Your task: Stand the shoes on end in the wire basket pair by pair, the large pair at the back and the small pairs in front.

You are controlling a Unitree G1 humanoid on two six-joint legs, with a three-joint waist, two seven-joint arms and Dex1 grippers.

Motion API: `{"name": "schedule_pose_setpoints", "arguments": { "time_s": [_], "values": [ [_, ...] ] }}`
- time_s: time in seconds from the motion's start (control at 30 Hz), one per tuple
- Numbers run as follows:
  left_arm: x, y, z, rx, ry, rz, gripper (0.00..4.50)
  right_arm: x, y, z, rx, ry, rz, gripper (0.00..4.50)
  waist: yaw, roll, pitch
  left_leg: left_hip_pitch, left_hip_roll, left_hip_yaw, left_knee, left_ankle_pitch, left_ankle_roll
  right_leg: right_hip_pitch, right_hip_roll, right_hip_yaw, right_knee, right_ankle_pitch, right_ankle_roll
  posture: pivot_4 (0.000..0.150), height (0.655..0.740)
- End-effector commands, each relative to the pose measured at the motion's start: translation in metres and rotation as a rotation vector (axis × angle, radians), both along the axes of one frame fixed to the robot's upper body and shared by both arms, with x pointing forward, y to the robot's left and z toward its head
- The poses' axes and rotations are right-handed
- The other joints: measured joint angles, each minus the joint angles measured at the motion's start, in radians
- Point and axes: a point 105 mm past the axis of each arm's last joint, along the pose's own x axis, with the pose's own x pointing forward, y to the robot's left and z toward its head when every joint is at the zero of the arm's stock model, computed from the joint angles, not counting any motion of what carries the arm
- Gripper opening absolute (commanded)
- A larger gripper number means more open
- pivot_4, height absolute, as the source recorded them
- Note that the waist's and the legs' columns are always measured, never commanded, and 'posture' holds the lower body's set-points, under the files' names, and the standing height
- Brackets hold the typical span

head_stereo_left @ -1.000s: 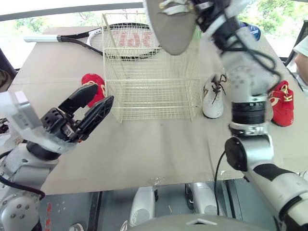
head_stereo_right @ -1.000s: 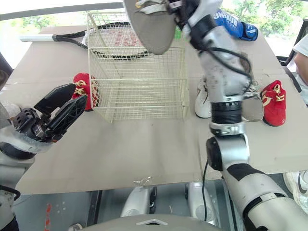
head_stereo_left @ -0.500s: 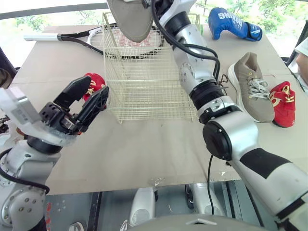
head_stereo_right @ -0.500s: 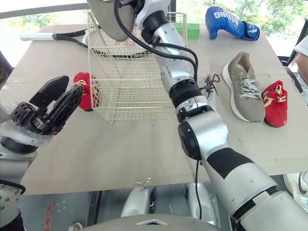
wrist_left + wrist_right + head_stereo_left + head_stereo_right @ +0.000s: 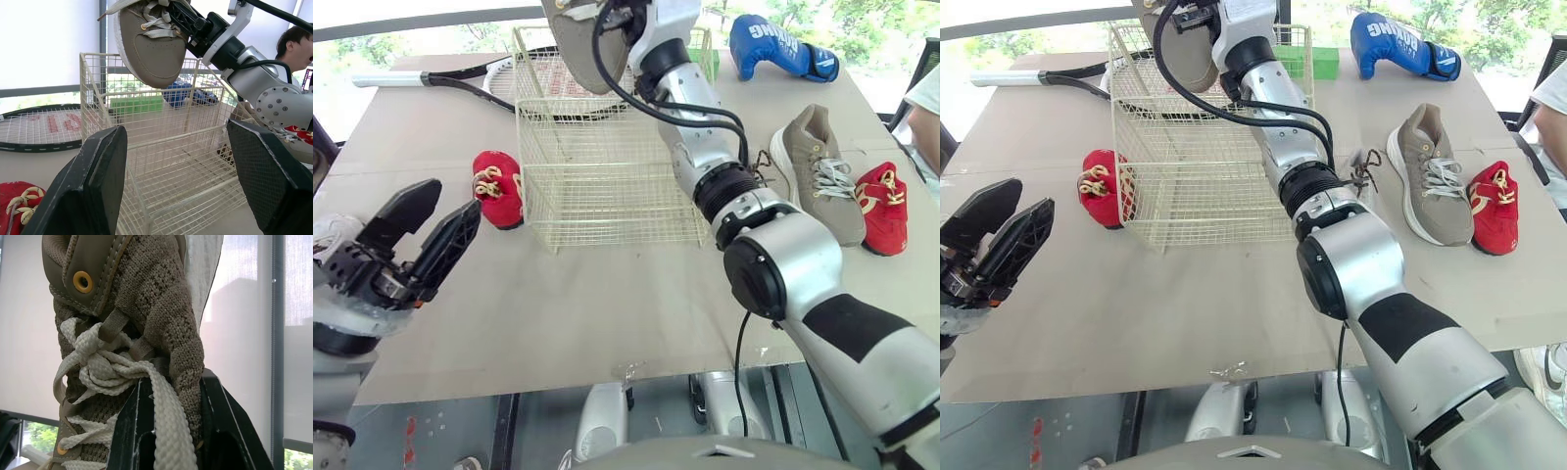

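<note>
Shoe — large, tan — in right pincer, above wire basket

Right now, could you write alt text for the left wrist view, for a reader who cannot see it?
The right gripper holds a tan shoe toe-down above an empty wire basket. The left gripper holds its black fingers open in the foreground; a red shoe lies beside the basket.

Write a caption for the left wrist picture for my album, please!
The right gripper holds a tan shoe toe-down over the wire basket, framed by the open left gripper.
</note>
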Motion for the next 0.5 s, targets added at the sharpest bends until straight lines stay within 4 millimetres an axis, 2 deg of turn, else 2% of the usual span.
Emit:
{"name": "schedule_pose_setpoints", "arguments": {
  "time_s": [0.03, 0.17, 0.33, 0.4, 0.43, 0.5],
  "values": [
    [-0.006, -0.005, 0.009, 0.027, -0.056, 0.004, 3.51, -0.023, 0.015, 0.03, 0.026, -0.118, 0.043, 0.13, -0.002, 0.0, 0.0, 0.0, 0.0, 0.0, 0.0, 0.0, 0.0, 0.0, 0.0, 0.0, 0.001, 0.0, 0.0, 0.15, 0.74],
    [-0.007, -0.004, 0.009, 0.034, -0.062, 0.015, 3.51, -0.024, 0.026, 0.011, -0.005, -0.08, 0.108, 0.13, -0.006, 0.0, 0.0, 0.0, 0.0, 0.0, 0.0, 0.0, 0.0, 0.0, 0.0, 0.0, 0.001, 0.0, 0.0, 0.15, 0.74],
    [-0.007, -0.004, 0.005, 0.033, -0.056, 0.022, 3.51, -0.022, 0.031, -0.008, -0.039, -0.048, 0.174, 0.13, -0.006, 0.001, 0.0, 0.0, 0.0, 0.0, 0.0, 0.0, 0.0, 0.0, 0.0, 0.0, 0.001, 0.0, 0.0, 0.15, 0.74],
    [-0.007, -0.003, 0.005, 0.033, -0.056, 0.024, 3.51, -0.02, 0.028, -0.013, -0.038, -0.036, 0.185, 1.1, -0.006, 0.001, 0.0, 0.0, 0.0, 0.0, 0.0, 0.0, 0.0, 0.0, 0.0, 0.0, 0.001, 0.0, 0.0, 0.15, 0.74],
    [-0.006, -0.002, 0.004, 0.033, -0.057, 0.025, 3.51, -0.019, 0.026, -0.014, -0.034, -0.03, 0.191, 1.33, -0.006, 0.001, 0.001, 0.0, 0.0, 0.0, 0.0, 0.0, 0.0, 0.0, 0.0, 0.0, 0.001, 0.0, 0.0, 0.15, 0.74],
    [-0.006, -0.001, 0.004, 0.032, -0.056, 0.026, 3.51, -0.016, 0.023, -0.017, -0.032, -0.014, 0.212, 2.44, -0.006, 0.001, 0.0, 0.001, 0.0, 0.0, 0.0, 0.0, 0.0, 0.0, 0.0, 0.0, 0.001, 0.0, 0.0, 0.15, 0.74]
  ]
}}
